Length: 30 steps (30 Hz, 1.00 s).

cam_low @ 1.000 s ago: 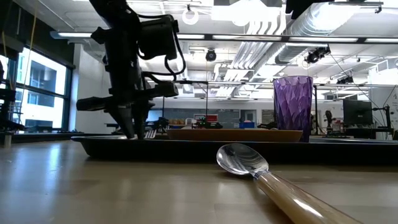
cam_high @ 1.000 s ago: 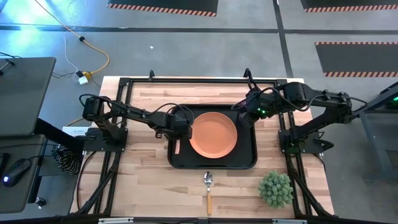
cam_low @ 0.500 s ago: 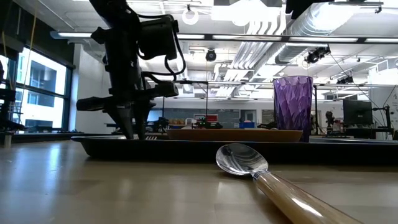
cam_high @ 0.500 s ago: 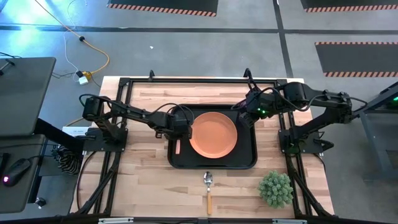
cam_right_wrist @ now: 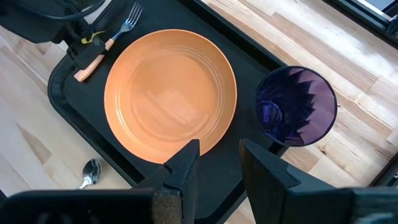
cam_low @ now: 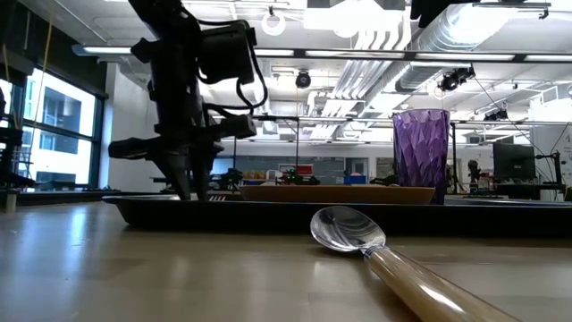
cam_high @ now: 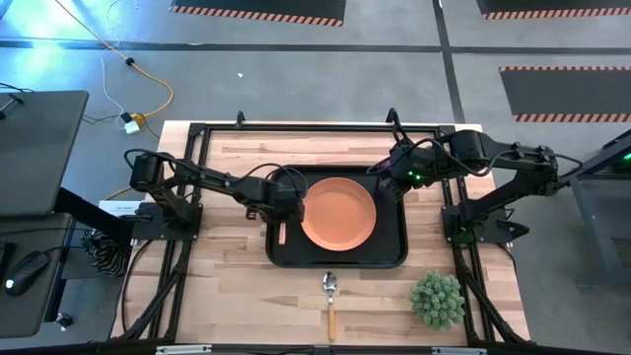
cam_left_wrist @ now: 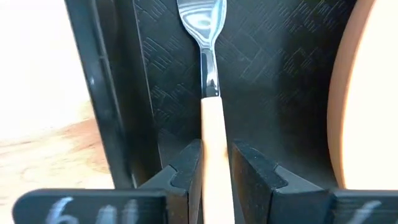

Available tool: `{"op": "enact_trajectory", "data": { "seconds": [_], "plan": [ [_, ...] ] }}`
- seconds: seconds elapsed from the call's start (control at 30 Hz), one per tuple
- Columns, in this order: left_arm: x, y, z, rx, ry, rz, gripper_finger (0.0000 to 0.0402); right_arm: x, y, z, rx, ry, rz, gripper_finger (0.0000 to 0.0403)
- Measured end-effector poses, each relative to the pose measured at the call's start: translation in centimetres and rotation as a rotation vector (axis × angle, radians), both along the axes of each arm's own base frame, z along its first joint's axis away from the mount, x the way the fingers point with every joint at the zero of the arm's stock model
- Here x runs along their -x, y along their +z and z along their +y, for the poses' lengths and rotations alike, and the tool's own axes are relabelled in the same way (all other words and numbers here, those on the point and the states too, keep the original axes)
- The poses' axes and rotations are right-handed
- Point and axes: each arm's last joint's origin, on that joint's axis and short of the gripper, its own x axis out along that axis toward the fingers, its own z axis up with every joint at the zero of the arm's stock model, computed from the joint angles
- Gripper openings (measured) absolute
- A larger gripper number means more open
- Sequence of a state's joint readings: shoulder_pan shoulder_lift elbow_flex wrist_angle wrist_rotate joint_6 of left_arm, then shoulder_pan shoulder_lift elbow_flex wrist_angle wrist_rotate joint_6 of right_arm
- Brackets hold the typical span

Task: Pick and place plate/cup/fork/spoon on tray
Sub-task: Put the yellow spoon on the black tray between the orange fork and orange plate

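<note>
Two arms reach over a wooden counter [cam_high: 237,286] toward the black tray [cam_high: 337,260] at its middle. The left hand [cam_left_wrist: 215,163] is down at the tray's left end, its fingers [cam_left_wrist: 186,168] standing slightly apart on either side of the fork [cam_left_wrist: 209,81]. The fork lies flat on the tray floor between the left rim and the plate [cam_high: 337,212], and its orange handle runs through the gap between the fingers; whether they touch it cannot be told. The plate sits in the middle of the tray, just beside the fork. The right hand [cam_right_wrist: 217,163] hovers above the tray's far right corner with its fingers parted and nothing between them. The purple cup [cam_right_wrist: 296,106] stands upright in that corner, close beside the plate. The spoon [cam_high: 331,299] lies on the bare counter, outside the tray by its near rim, bowl toward the tray and handle pointing away. A small green plant [cam_high: 437,299] stands on the counter, right of the spoon and near the tray's near right corner.
</note>
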<state>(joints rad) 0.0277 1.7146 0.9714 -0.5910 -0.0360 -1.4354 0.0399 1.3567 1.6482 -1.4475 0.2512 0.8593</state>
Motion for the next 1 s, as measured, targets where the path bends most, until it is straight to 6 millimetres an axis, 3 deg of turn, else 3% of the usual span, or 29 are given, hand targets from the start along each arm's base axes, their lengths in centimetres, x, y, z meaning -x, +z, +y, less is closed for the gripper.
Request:
{"op": "enact_trajectory", "data": {
  "seconds": [0.33, 0.63, 1.0],
  "plan": [
    [1.2, 1.6, 0.2, -0.032, 0.013, 0.028, 0.0076, 0.0, 0.0, 0.0, 0.003, 0.007, 0.002, 0.0106],
    [2.0, 4.7, 0.2, -0.073, 0.022, -0.095, 0.0076, 0.0, 0.0, 0.0, 0.004, 0.012, 0.003, 0.0106],
    [3.1, 9.2, -1.6, -0.123, -0.089, -0.338, 0.0076, 0.0, 0.0, 0.6, -0.063, 0.007, -0.006, 0.0106]
  ]
}}
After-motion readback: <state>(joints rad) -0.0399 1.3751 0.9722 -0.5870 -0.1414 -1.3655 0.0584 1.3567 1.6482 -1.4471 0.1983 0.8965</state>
